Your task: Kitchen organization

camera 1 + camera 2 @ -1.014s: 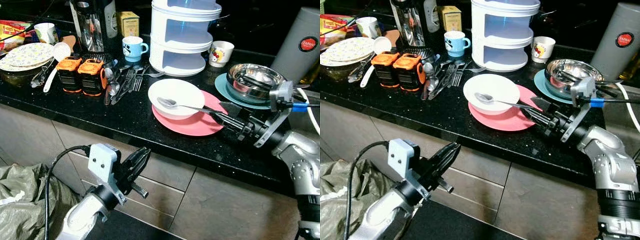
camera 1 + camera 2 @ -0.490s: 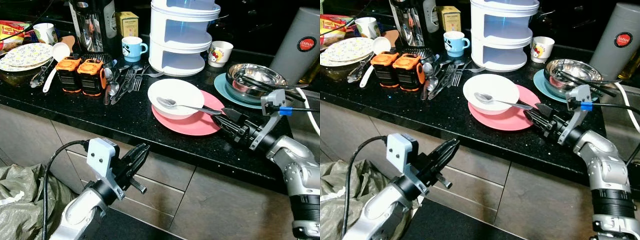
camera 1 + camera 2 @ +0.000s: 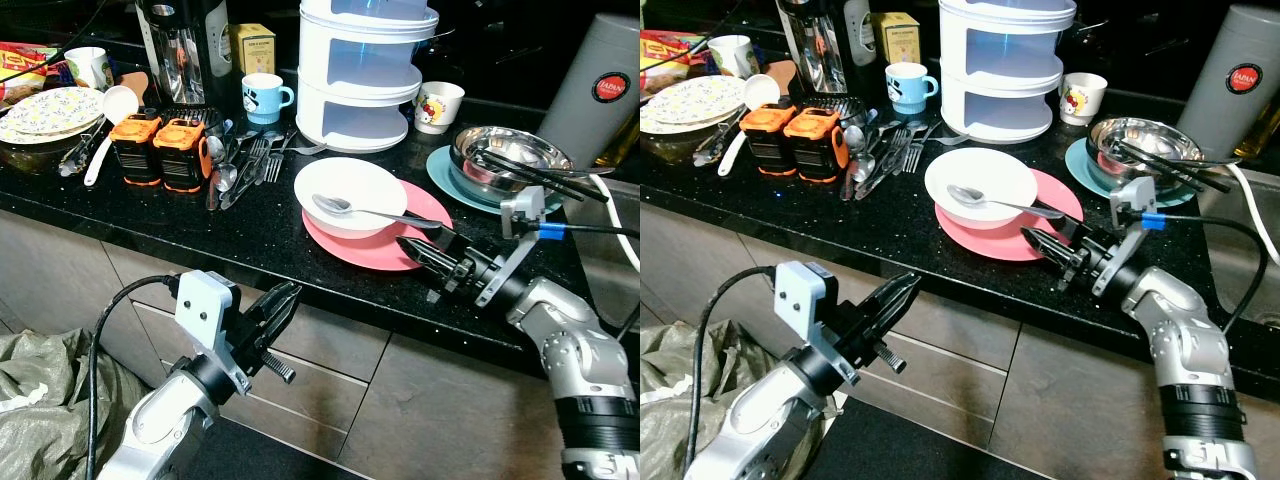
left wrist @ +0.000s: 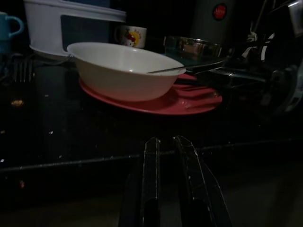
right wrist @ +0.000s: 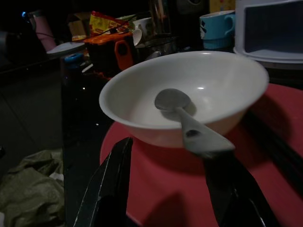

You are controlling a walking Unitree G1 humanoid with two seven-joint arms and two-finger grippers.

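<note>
While the left gripper (image 3: 283,300) is hanging nearly closed in front of the counter (image 3: 150,215), the right gripper (image 3: 412,248) is reaching, fingers spread, over the pink plate (image 3: 385,250) toward the spoon (image 3: 362,211) lying in the white bowl (image 3: 350,195).

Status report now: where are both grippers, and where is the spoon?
Right gripper open over pink plate, beside spoon handle. Spoon lies in white bowl. Left gripper before counter, fingers near shut.

The right gripper (image 3: 415,250) reaches forward at tabletop height, fingers spread apart. The left gripper (image 3: 283,305) hangs in front of the counter, its fingers nearly together, arm bent.
</note>
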